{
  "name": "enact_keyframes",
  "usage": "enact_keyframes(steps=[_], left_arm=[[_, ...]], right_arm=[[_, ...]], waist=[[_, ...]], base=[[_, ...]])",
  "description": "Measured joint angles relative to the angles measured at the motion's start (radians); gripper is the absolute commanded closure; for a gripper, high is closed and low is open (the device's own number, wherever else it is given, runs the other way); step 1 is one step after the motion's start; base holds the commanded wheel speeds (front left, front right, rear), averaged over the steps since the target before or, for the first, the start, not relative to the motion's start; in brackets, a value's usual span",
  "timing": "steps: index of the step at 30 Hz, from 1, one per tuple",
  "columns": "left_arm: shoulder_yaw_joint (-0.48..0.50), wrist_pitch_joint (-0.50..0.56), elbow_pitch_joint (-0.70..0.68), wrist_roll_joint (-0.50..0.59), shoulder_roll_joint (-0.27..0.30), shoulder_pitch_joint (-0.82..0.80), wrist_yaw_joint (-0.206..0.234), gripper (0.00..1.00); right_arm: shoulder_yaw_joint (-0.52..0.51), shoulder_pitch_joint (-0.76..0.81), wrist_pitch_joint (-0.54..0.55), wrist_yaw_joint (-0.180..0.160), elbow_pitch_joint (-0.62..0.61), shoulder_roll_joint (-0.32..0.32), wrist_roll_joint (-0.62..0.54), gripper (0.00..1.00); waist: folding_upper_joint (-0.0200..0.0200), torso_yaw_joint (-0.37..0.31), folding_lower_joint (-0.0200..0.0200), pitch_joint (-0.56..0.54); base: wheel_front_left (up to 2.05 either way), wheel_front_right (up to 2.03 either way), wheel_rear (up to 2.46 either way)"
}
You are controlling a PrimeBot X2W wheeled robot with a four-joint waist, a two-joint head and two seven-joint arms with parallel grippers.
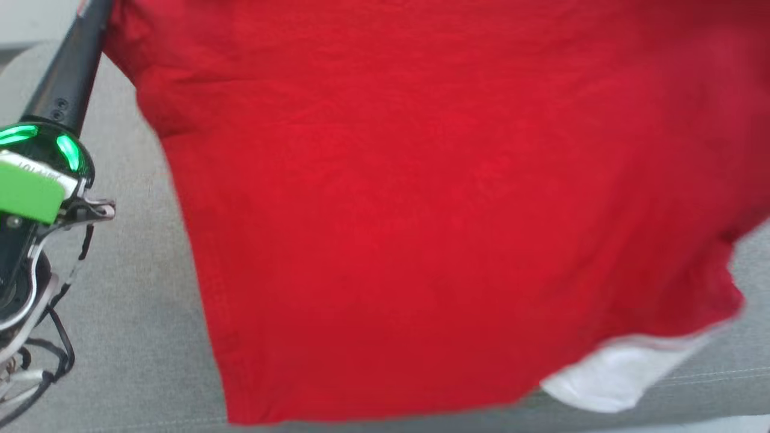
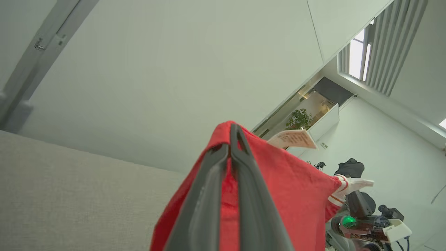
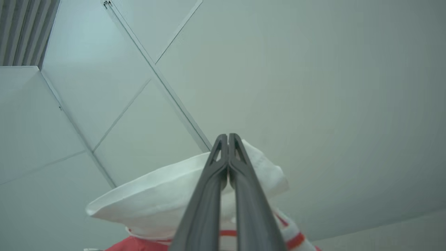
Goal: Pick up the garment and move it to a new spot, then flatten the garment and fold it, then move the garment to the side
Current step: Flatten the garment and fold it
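The garment [image 1: 433, 204] hangs spread out as a broad red sheet across the head view, with a white panel [image 1: 619, 373] at its lower right. My left gripper [image 1: 95, 6] reaches up to the garment's top left corner. In the left wrist view the left gripper [image 2: 232, 130] is shut on a red edge of the garment [image 2: 289, 188], beside a small paper tag [image 2: 292, 138]. The right gripper [image 3: 228, 137] is shut on the garment's white panel [image 3: 156, 198], above red-and-white striped trim [image 3: 292, 240]. The right gripper [image 2: 359, 204] also appears from afar, holding the white end.
A grey upholstered surface [image 1: 120, 313] lies beneath and behind the hanging cloth, with a seam at the lower right [image 1: 722, 376]. A grey padded back [image 2: 69, 191], a white wall and a potted plant [image 2: 299, 119] stand beyond. Both wrist cameras point slightly upward, mostly at the pale walls.
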Motion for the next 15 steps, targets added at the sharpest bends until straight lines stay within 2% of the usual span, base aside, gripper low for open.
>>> enact_keyframes(steps=[2, 5, 9, 11, 15], left_arm=[[-0.021, 0.025, 0.085, -0.008, 0.004, -0.018, 0.000, 1.00], [-0.038, 0.053, 0.215, 0.016, 0.019, -0.108, 0.000, 1.00], [-0.062, 0.079, 0.348, 0.118, 0.029, -0.267, 0.000, 1.00], [-0.061, 0.076, 0.401, 0.148, 0.018, -0.349, -0.001, 1.00], [-0.060, 0.049, 0.492, 0.224, -0.050, -0.501, -0.006, 1.00]], right_arm=[[0.034, -0.062, 0.009, -0.002, 0.081, 0.009, -0.028, 1.00], [0.062, -0.199, 0.004, -0.002, 0.217, 0.056, -0.088, 1.00], [0.051, -0.388, -0.038, -0.002, 0.384, 0.138, -0.218, 1.00], [0.020, -0.492, -0.069, -0.002, 0.440, 0.157, -0.296, 1.00], [-0.040, -0.683, -0.120, -0.001, 0.499, 0.156, -0.412, 1.00]], waist=[[0.0000, 0.009, 0.0000, 0.025], [-0.0001, 0.024, 0.0000, 0.064], [0.0000, 0.040, 0.0000, 0.118], [0.0000, 0.045, 0.0000, 0.145], [-0.0001, 0.056, 0.0000, 0.200]], base=[[0.00, 0.00, 0.00], [0.00, 0.00, 0.00], [0.00, 0.00, 0.00], [0.00, 0.00, 0.00], [0.00, 0.00, 0.00]])
